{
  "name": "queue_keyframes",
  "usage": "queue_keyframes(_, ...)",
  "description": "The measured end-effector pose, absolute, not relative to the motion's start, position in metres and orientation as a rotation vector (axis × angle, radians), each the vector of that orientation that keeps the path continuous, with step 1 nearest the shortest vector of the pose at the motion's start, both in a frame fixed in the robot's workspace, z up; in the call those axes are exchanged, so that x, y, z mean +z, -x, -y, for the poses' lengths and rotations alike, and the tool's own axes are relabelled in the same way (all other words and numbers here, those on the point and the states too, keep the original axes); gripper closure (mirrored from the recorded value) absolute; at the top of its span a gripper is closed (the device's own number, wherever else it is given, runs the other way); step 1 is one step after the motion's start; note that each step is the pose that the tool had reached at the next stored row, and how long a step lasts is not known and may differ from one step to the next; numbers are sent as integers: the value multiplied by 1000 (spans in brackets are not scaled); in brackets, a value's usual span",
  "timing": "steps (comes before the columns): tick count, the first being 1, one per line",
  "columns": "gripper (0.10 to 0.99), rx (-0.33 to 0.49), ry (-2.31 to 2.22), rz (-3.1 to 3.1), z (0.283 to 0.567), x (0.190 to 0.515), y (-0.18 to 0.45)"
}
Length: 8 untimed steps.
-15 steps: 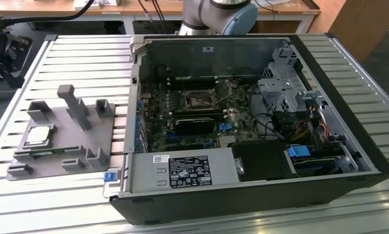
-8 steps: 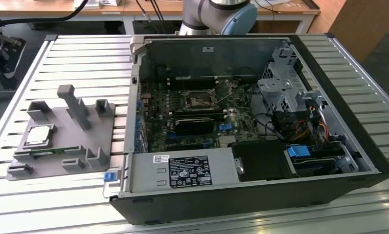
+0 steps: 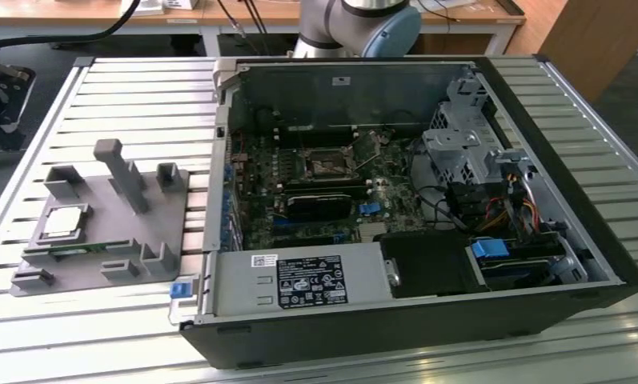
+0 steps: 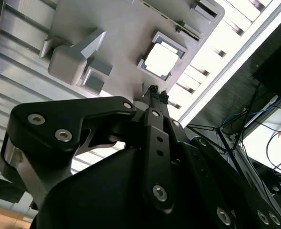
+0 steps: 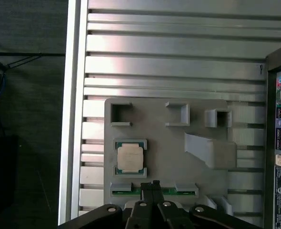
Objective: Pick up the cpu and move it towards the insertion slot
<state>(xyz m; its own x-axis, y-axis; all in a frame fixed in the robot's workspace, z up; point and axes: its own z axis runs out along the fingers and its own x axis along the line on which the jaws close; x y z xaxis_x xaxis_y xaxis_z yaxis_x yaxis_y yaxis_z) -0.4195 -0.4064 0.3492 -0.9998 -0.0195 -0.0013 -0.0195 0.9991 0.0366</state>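
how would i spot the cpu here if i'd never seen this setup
On the slatted metal table, look to the exterior view's left of the open computer case for the grey fixture plate. The cpu lies flat in a square pocket on it. It is the only silvery square with a green rim there, beside a long thin green circuit strip.
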Motion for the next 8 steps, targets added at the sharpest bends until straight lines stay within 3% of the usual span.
queue_keyframes(3,918,57,31,-3133,407,346,422)
queue_keyframes(5,792,58,32,-3131,408,343,423)
queue_keyframes(6,792,57,32,-3131,408,341,423)
queue_keyframes(8,675,57,32,-3131,409,338,423)
